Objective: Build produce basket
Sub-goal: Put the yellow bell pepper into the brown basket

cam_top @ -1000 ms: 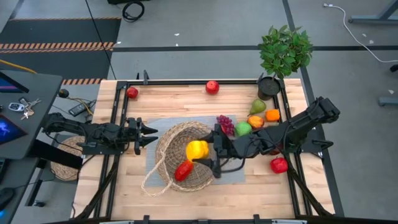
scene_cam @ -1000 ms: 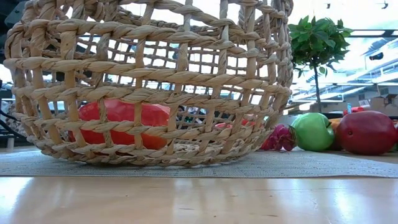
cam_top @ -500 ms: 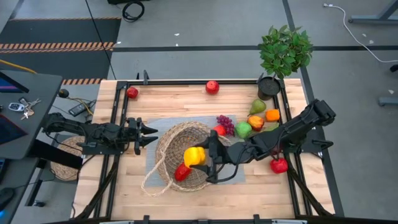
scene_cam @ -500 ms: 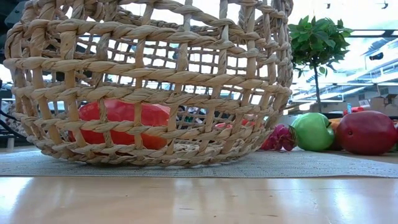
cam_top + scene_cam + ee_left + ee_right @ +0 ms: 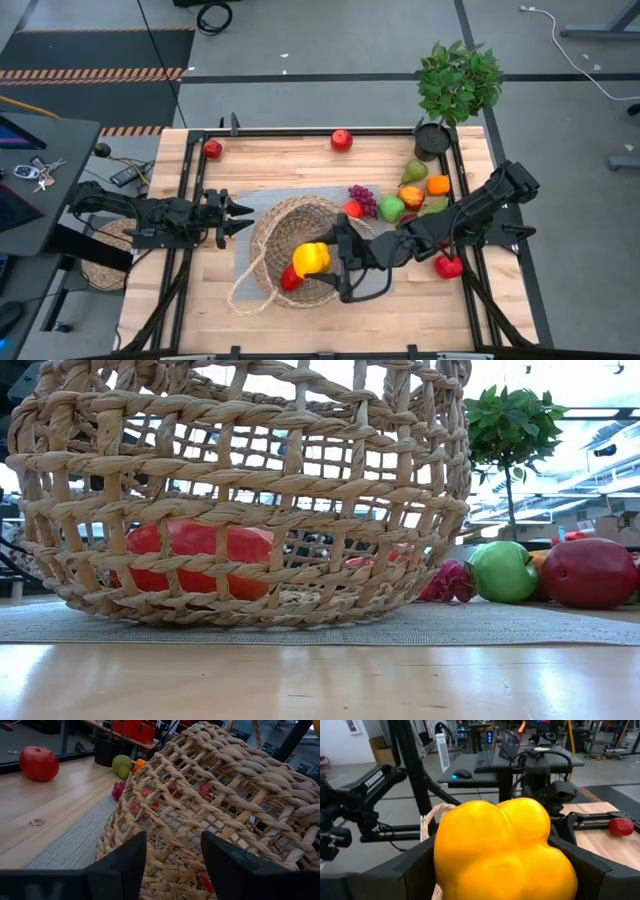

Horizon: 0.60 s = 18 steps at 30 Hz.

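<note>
We have the right gripper clamped on the yellow toy pepper, directly above the round tan wicker basket, red piece beneath. Drop is straight down. Left gripper part open, empty, beside rim.

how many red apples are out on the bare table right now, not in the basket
3. One red apple at the far left corner, one mid far edge, one near the right arm. Another small red fruit by the basket rim may be a fourth.
</note>
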Motion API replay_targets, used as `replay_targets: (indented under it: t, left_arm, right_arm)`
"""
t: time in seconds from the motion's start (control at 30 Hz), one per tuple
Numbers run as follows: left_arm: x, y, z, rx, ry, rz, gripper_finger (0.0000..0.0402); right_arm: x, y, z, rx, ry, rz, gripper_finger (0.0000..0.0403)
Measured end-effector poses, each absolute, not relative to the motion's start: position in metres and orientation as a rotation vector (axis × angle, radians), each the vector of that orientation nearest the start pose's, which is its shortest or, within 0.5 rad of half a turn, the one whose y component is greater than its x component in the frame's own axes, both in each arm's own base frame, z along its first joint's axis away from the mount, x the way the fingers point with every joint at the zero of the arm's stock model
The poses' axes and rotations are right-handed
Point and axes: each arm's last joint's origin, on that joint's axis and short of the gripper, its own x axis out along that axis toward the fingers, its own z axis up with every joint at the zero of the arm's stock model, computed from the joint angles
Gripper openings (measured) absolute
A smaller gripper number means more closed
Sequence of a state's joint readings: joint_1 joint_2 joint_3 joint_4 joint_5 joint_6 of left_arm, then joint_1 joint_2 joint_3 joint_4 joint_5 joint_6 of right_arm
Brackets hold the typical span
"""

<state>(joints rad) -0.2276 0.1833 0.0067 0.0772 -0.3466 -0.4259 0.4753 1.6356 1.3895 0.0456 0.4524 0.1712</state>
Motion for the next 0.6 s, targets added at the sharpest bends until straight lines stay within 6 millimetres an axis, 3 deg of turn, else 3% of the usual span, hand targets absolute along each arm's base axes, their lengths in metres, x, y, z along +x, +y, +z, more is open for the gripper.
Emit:
replay_targets:
  t: [0.27,0.5,0.6]
  left_arm:
    - [0.106,-0.014,0.158,-0.397,0.069,0.137,0.0198]
    - [0.106,-0.014,0.158,-0.397,0.068,0.137,0.0194]
    - [0.106,-0.014,0.158,-0.397,0.068,0.137,0.0193]
  right_arm:
    - [0.344,0.166,0.347,0.069,0.176,0.007,0.0323]
    - [0.36,0.177,0.327,0.048,0.173,0.037,0.0323]
    - [0.368,0.182,0.33,0.016,0.177,0.043,0.0323]
